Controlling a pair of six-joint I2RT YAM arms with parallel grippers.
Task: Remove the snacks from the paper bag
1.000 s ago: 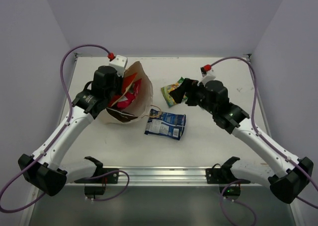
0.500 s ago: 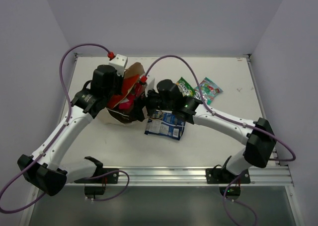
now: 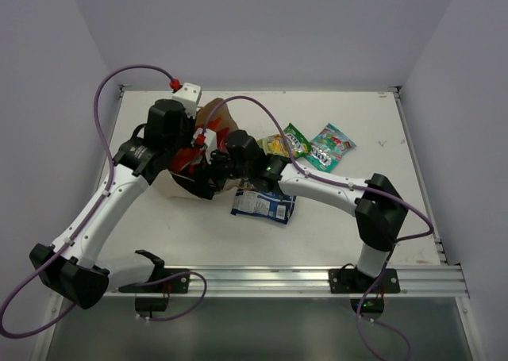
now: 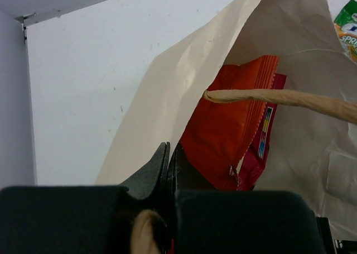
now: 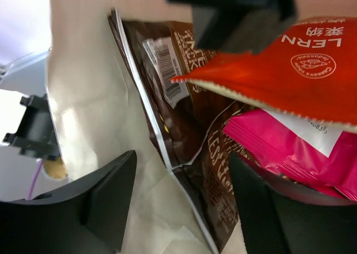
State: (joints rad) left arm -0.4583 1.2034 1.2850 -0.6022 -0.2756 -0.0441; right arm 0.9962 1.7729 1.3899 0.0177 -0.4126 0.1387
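The cream paper bag (image 3: 216, 117) stands at the back left, mouth open upward. My left gripper (image 3: 186, 156) is shut on the bag's rim (image 4: 167, 86), its jaws (image 4: 167, 151) pressed together on the paper. My right gripper (image 3: 205, 170) is open inside the mouth, fingers either side of the dark brown packet (image 5: 206, 153). Above it lie the orange-red packet (image 5: 290, 70) and the pink-and-white packet (image 5: 284, 148); the orange-red one also shows in the left wrist view (image 4: 228, 120). The blue-and-white (image 3: 262, 205), yellow-green (image 3: 286, 144) and teal-green (image 3: 329, 147) packets lie on the table.
The bag's string handle (image 4: 279, 97) hangs across the mouth. The bag's inner wall (image 5: 95, 97) is close beside my right gripper's left finger. My right arm stretches over the blue-and-white packet. The table's back edge is just behind the bag.
My right arm has swung left from the yellow-green packet across the table and pushed its open gripper into the bag's mouth. The left gripper has stayed on the rim.
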